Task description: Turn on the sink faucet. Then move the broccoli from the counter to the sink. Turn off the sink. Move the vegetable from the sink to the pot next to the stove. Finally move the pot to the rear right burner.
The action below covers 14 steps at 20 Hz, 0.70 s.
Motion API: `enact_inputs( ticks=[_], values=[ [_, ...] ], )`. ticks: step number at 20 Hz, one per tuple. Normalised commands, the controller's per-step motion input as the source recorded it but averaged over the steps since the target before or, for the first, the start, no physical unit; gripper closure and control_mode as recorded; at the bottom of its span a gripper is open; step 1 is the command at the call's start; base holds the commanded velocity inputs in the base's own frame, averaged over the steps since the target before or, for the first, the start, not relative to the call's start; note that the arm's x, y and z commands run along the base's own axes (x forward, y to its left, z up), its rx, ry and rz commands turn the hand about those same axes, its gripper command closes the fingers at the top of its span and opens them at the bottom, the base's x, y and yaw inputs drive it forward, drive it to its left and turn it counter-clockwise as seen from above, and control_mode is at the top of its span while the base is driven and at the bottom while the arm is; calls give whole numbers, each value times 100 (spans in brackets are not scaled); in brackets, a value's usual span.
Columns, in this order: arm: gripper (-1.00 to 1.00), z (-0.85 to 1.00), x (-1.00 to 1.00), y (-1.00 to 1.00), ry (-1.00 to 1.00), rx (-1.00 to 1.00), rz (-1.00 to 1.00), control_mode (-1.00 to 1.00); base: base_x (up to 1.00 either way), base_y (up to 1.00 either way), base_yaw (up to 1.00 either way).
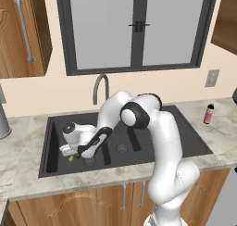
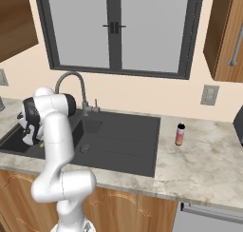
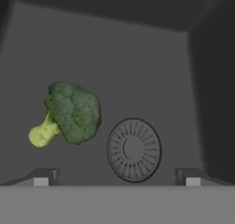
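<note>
Bare basin floor around broccoli [image 3: 69, 113]

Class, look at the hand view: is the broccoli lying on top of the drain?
No, the broccoli lies on the sink floor beside the drain, apart from it.

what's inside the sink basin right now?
The broccoli lies on the basin floor beside the round drain, with the open fingers above it. In the base views the arm covers most of it.

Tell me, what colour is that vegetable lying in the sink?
The broccoli is dark green with a pale yellow-green stalk, clearest in the hand view.
</note>
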Motion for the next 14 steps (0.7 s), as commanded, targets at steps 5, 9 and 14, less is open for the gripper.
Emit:
enact_inputs(
  ticks=[5,9,14],
  values=[
    [-100,0,17,0,2,0,8,-100,0,0,0],
    [-100,0,15,1,4,0,7,-100,0,0,0],
    [-100,-1,4,7,5,0,5,-100,0,0,0]
  ],
)
